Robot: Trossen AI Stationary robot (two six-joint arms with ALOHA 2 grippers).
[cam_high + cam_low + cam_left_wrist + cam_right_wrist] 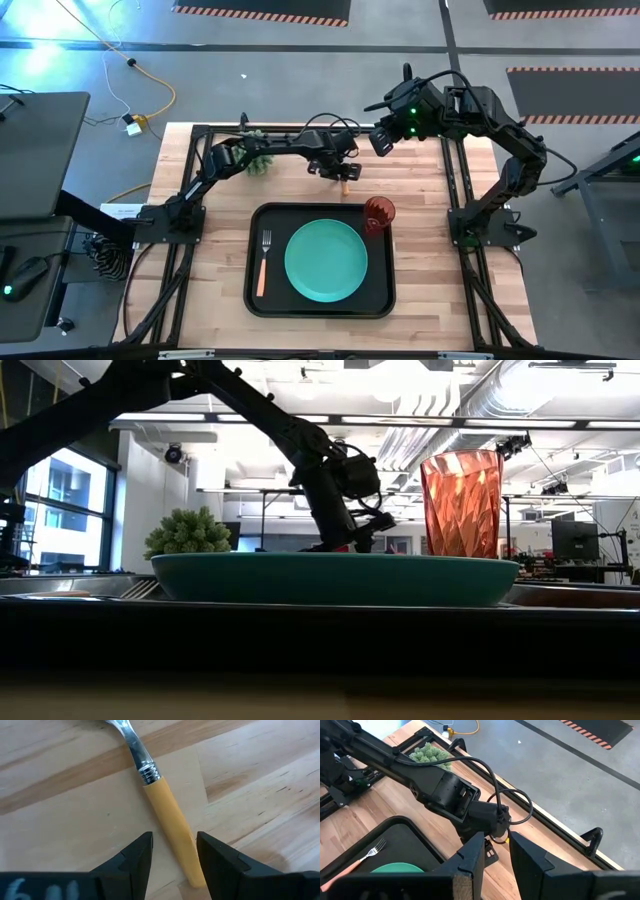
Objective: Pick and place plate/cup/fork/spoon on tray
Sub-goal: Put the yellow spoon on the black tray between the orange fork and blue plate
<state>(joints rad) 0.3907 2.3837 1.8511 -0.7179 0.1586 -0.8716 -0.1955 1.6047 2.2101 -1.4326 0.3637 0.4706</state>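
On the left of the black rimmed tray [250, 260] the fork [264, 262] lies with tines toward the far edge; the round teal plate [326, 261] fills the middle and the ribbed red cup [379, 214] stands in the far right corner. Beyond the tray, the left gripper [340, 174] hangs low over the wooden table [440, 190], fingers [134, 865] spread and grasping nothing, straddling the spoon [170, 825]: its smooth tan handle runs between them, its metal neck pointing away. The left arm is plainly nearer. The right gripper [492, 851] waits behind, fingers parted, empty
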